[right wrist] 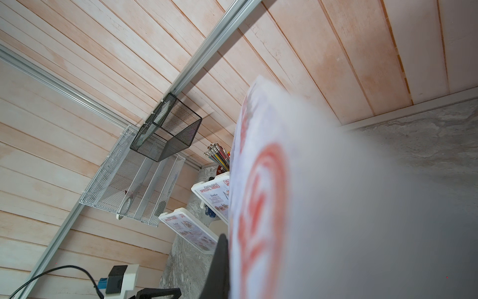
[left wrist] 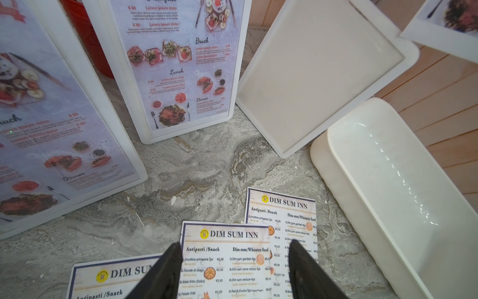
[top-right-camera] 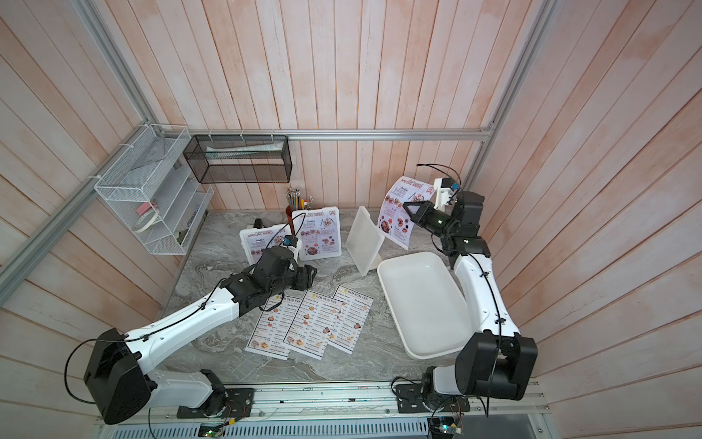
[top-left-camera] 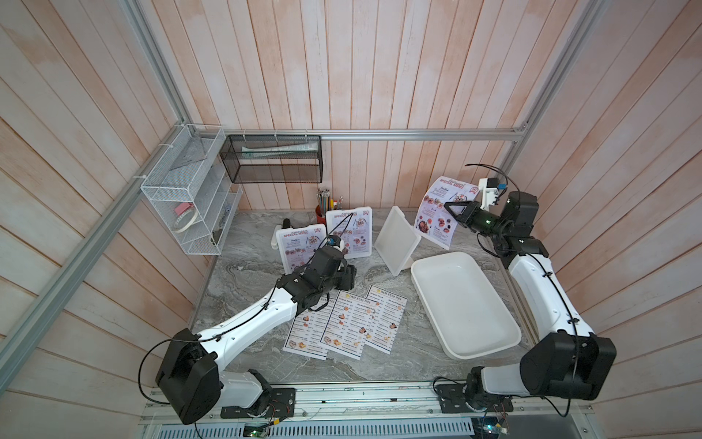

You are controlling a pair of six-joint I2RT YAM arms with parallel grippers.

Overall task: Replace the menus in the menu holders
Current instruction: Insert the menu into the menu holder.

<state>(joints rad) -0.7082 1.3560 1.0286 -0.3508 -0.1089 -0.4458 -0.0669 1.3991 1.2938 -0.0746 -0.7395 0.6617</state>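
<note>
A grey marbled tabletop [top-left-camera: 247,273] carries a large shallow white plastic tray [top-left-camera: 467,308] on the right. Three upright white plastic menu holders stand at the far side. The two left ones [top-left-camera: 292,243] [top-left-camera: 361,235] contain pale lilac SPECIAL MENU sheets, and the empty one [top-left-camera: 397,237] stands tilted just beside the tray's far corner. Three white paper DIM SUM INN menus [top-left-camera: 347,327] lie overlapping, near centre. The fourth-seen sheet, a lilac SPECIAL MENU page [top-left-camera: 437,216], is lifted at the far right, pinched in the closed right gripper [top-left-camera: 447,207]. The left gripper [left wrist: 234,248] hangs over the DIM SUM INN menus, jaws apart, gripping nothing.
</note>
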